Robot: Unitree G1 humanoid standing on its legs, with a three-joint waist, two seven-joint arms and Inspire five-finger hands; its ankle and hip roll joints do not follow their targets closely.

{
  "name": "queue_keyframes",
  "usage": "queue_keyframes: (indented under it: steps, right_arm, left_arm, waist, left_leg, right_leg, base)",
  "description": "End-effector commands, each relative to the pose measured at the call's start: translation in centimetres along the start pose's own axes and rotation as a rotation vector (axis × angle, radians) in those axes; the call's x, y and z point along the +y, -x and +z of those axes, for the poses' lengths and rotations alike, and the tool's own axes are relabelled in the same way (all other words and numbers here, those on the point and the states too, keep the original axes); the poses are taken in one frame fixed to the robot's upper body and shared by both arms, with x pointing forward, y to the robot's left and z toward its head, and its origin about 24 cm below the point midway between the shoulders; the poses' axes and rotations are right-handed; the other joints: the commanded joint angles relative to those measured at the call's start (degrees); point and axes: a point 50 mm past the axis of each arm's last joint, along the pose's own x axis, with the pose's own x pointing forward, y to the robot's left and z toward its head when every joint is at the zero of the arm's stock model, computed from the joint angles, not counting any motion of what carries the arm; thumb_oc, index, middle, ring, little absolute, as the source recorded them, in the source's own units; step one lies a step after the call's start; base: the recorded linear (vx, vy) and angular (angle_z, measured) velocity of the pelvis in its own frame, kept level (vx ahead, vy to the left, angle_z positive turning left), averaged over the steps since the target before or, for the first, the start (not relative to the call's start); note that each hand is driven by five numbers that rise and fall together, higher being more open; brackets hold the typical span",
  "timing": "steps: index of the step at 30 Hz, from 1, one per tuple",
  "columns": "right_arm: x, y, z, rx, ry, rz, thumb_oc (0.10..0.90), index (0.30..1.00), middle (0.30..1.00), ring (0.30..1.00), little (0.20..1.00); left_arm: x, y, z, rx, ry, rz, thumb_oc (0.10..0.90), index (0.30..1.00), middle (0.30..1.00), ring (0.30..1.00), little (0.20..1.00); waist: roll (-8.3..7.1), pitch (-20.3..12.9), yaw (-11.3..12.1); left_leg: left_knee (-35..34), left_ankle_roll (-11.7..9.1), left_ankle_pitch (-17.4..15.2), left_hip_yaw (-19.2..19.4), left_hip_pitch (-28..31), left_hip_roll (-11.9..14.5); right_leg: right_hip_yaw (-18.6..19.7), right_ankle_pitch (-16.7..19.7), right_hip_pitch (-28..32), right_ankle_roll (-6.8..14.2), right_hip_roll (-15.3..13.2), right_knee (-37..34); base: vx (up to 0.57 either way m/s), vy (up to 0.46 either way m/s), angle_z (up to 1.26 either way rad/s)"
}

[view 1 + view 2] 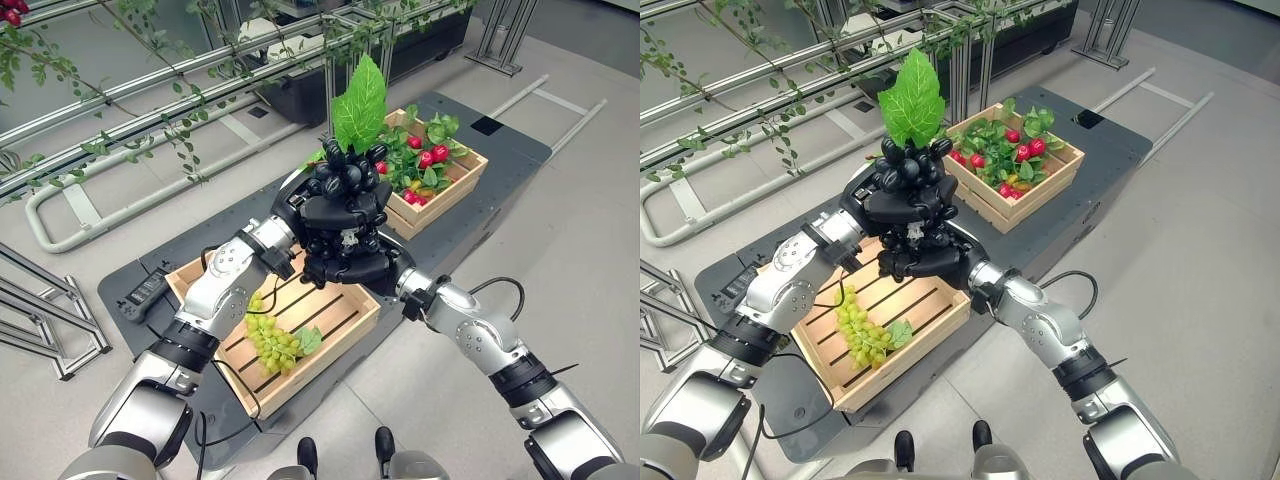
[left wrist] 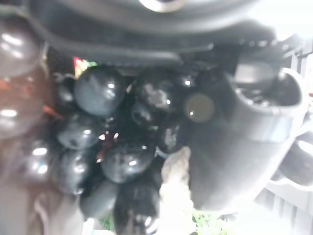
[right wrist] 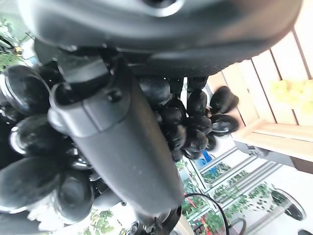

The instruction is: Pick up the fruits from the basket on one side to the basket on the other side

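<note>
While both hands meet above the gap between the crates, the count is: two slatted wooden crates, two grape bunches, one pile of red fruit. Left hand (image 1: 335, 195) has fingers curled round, and right hand (image 1: 345, 262) is still closing on, one bunch of glossy black grapes (image 1: 908, 168), its big green leaf (image 1: 359, 105) sticking straight up. Bunch is held in the air between the near light-wood crate (image 1: 345, 325) and the far light-wood crate (image 1: 452, 185). Near crate: one bunch of pale green grapes (image 1: 272, 340) with a small leaf, lying at its left end. Far crate: small red round fruits (image 1: 428, 157) among green leaves; exact count unreadable, leaves cover part. Both crates sit on a dark grey table. Black power strip (image 1: 145, 293) lies at the table's left edge. Hands overlap, so the bunch's lower half is hidden. Left arm covers the near crate's far-left corner.
</note>
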Motion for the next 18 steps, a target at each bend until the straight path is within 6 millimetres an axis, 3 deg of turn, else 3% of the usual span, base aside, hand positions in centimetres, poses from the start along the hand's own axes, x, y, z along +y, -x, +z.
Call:
queue_keyframes:
  steps: [1, 4, 5, 7, 10, 11, 18]
  right_arm:
    - [2.4, -1.1, 4.6, -0.392, -0.125, 0.084, 0.4, 0.3, 0.3, 0.3, 0.3]
    - [1.8, -0.8, 4.7, -0.411, -0.13, 0.052, 0.4, 0.3, 0.3, 0.3, 0.3]
    - [1.6, -0.7, 4.7, -0.417, -0.128, 0.046, 0.4, 0.3, 0.3, 0.3, 0.3]
    - [1.5, -0.6, 4.8, -0.425, -0.123, 0.036, 0.4, 0.3, 0.3, 0.3, 0.3]
    - [1.1, -0.3, 4.9, -0.43, -0.108, 0.021, 0.4, 0.3, 0.3, 0.3, 0.3]
    - [1.0, -0.3, 4.9, -0.429, -0.107, 0.02, 0.4, 0.3, 0.3, 0.3, 0.3]
    - [0.1, 0.3, 4.4, -0.457, -0.158, -0.033, 0.4, 0.3, 0.3, 0.3, 0.3]
  left_arm:
    - [-0.3, -2.2, 0.1, -0.085, 0.104, -0.039, 0.4, 0.3, 0.3, 0.3, 0.3]
    - [0.5, -1.7, -0.3, -0.082, 0.115, -0.001, 0.4, 0.3, 0.3, 0.3, 0.3]
    - [0.8, -1.5, -0.4, -0.078, 0.114, 0.012, 0.419, 0.328, 0.328, 0.328, 0.328]
    - [1.0, -1.3, -0.6, -0.075, 0.117, 0.03, 0.515, 0.472, 0.472, 0.472, 0.472]
    - [2.0, -0.7, -1.0, -0.063, 0.122, 0.098, 0.516, 0.474, 0.474, 0.474, 0.474]
    - [2.2, -0.5, -1.1, -0.063, 0.121, 0.116, 0.8, 0.9, 0.9, 0.9, 0.9]
    - [4.9, 1.8, -3.3, -0.028, 0.085, 0.461, 0.8, 0.9, 0.9, 0.9, 0.9]
  waist:
    - [0.23, -12.81, 0.75]
    - [0.18, -12.76, 0.71]
    - [0.17, -12.74, 0.65]
    - [0.18, -12.71, 0.59]
    - [0.23, -12.68, 0.4]
    - [0.24, -12.68, 0.37]
    - [0.23, -12.63, -0.05]
  left_leg:
    - [0.08, -2.75, -3.72, 0.13, 0.78, 1.86]
    - [0.08, -2.73, -3.74, 0.19, 0.8, 1.96]
    - [0.08, -2.75, -3.72, 0.27, 0.76, 2.02]
    - [0.08, -2.76, -3.69, 0.21, 0.71, 2.07]
    - [0.08, -2.83, -3.65, 0.34, 0.74, 2.18]
    - [0.08, -2.84, -3.64, 0.35, 0.77, 2.21]
    - [0.08, -2.85, -3.56, 0.56, 0.72, 2.5]
  right_leg:
    - [-1.91, 1.32, 0.57, 1.44, -4.35, 0.05]
    - [-1.92, 1.34, 0.49, 1.4, -4.33, 0.05]
    - [-1.93, 1.34, 0.43, 1.39, -4.32, 0.05]
    - [-1.83, 1.37, 0.34, 1.35, -4.27, 0.05]
    - [-1.66, 1.42, 0.27, 1.29, -4.2, 0.05]
    - [-1.61, 1.43, 0.27, 1.28, -4.19, 0.05]
    - [-1.32, 1.3, 0.01, 1.22, -3.95, 0.05]
  base:
    - [0.0, 0.0, 0.0]
    - [0.0, 0.0, 0.0]
    - [0.0, 0.0, 0.0]
    - [0.0, 0.0, 0.0]
    - [0.0, 0.0, 0.0]
    - [0.0, 0.0, 0.0]
    - [0.01, -0.002, -0.06]
